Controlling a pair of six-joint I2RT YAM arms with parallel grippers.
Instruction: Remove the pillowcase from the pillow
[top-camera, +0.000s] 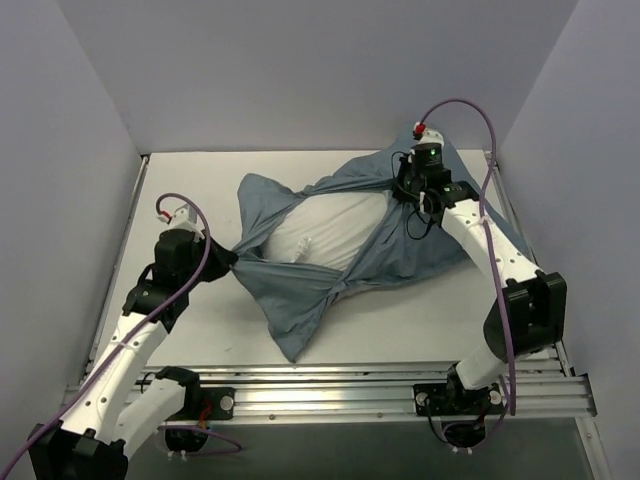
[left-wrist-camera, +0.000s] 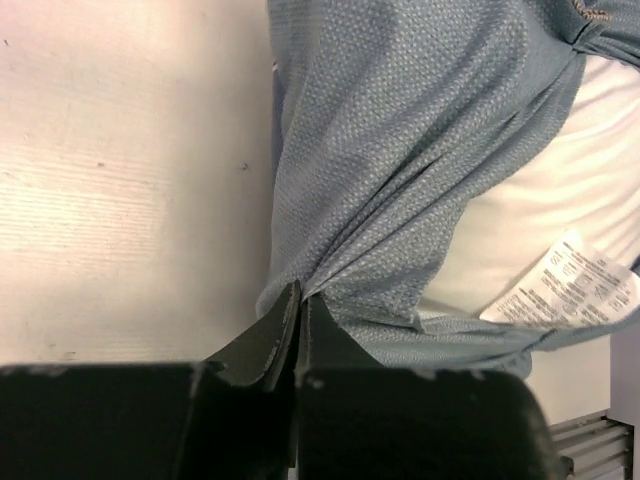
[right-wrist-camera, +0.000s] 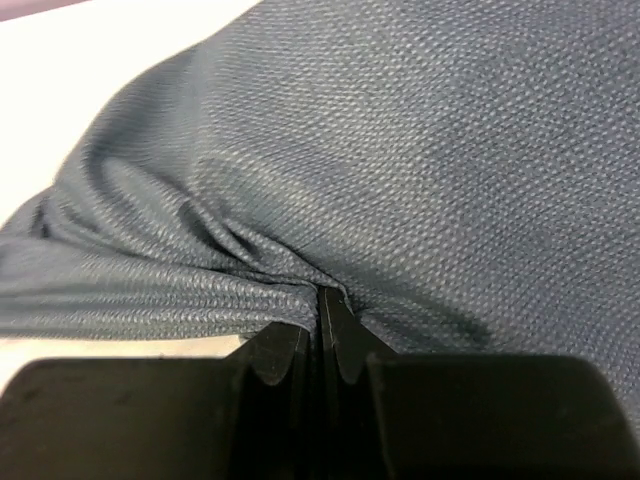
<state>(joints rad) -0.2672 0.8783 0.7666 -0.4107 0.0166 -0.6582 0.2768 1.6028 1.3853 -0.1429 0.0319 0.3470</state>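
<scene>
- On the overhead camera I see the pillowcase lying across the middle of the table, plain dusty blue side out and pulled taut between my two arms. The white pillow shows through the opening at the centre, with cloth on every side of it. The left gripper is at the cloth's left corner. The right gripper is at the right end of the opening.
- On the left wrist camera, my left gripper has its jaws together, pinching a bunched edge of the pillowcase. Tight folds fan up and away from the pinch. The pillow bulges out on the right, with a white printed label lying against it. Bare table is on the left.
- On the right wrist camera, my right gripper is clamped on a gathered ridge of the pillowcase. Creases run leftward from the grip, and the cloth fills almost the whole view. I cannot tell whether the pale strip at the upper left is table or pillow.
</scene>
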